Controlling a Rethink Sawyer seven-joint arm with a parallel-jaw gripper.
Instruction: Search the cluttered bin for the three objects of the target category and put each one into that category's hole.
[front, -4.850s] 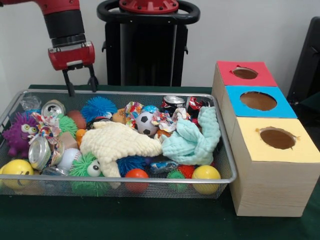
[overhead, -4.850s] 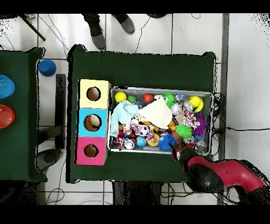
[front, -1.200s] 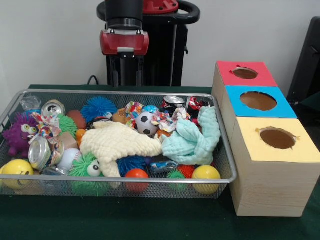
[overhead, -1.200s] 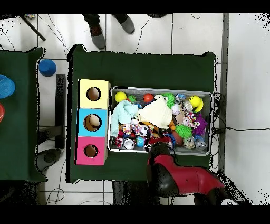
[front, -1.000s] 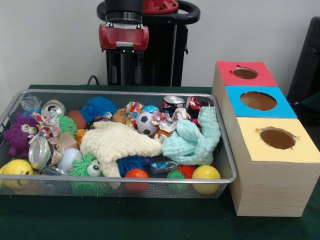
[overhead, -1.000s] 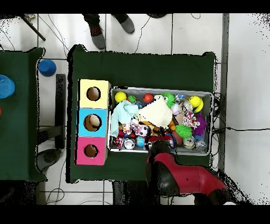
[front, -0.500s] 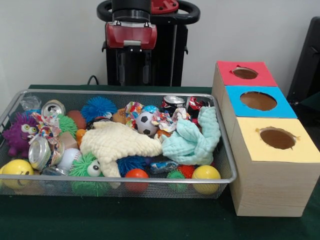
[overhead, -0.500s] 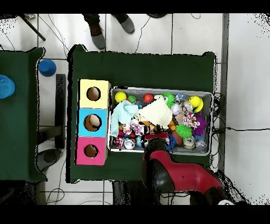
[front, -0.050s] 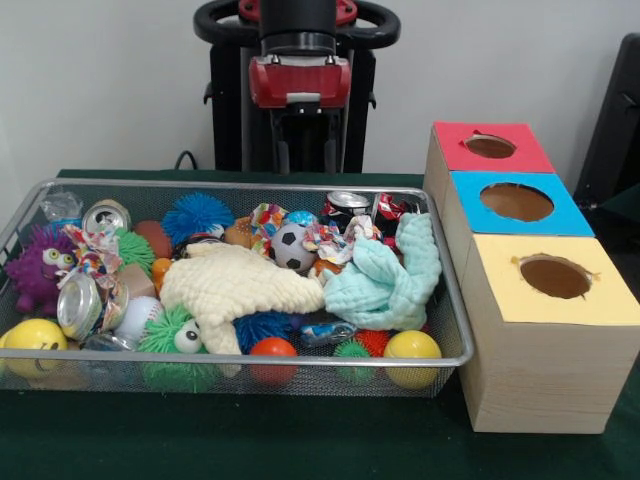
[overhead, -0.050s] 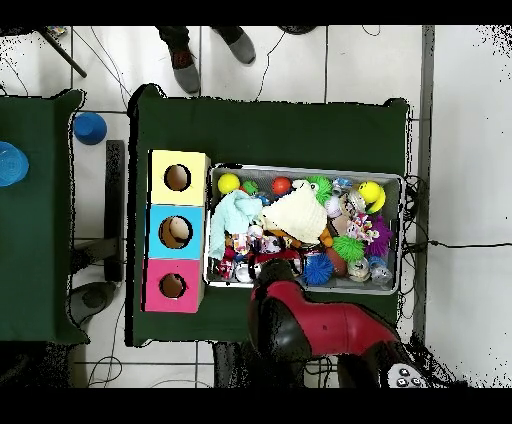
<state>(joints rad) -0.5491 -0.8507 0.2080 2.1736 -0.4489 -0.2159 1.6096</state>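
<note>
My pincer (front, -0.050s: 305, 152) hangs above bin's (front, -0.050s: 455, 330) 12 o'clock rim, prongs apart, holding nothing. Target category unknown; candidates remain in bin: cans (front, -0.050s: 345, 206), balls (front, -0.050s: 292, 246), cloths (front, -0.050s: 385, 275). Red hole (front, -0.050s: 490, 146), blue hole (front, -0.050s: 516, 201), yellow hole (front, -0.050s: 554, 276) show nothing inside. Judgement: all three placements still pending.

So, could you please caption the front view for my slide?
Gripper poised above the wire bin of toys, beside three coloured holes.

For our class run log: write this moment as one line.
gripper: above bin's far rim, empty | bin: cluttered | holes: red, blue, yellow, nothing entering
</note>
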